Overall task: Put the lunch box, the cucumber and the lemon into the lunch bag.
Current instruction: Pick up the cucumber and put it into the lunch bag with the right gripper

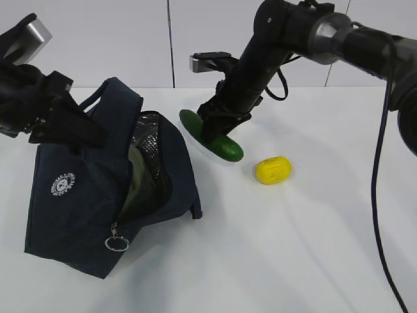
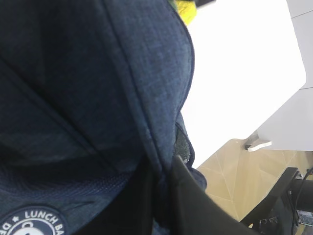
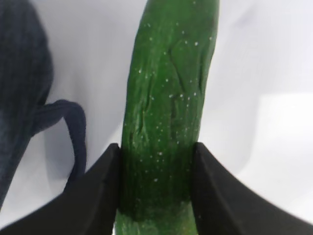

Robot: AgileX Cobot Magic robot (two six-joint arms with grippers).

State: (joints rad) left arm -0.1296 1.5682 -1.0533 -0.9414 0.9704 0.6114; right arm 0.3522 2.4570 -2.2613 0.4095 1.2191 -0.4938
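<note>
Cucumber [image 1: 225, 147] held just off table [image 1: 293, 248] betw. right gripper [image 1: 218, 130] jaws. Lemon [image 1: 273, 170] just right of it & nearer cam. Lunch bag [image 1: 98, 195] well left, its upper edge in left gripper [image 1: 91, 134].

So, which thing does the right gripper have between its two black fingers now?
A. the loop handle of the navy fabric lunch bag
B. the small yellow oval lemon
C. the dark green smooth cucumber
C: in the right wrist view the dark green cucumber sits between the black fingers of the right gripper, while the yellow lemon lies apart on the table.

White table [image 1: 293, 261], pale wall panels [image 1: 117, 39] behind
</note>
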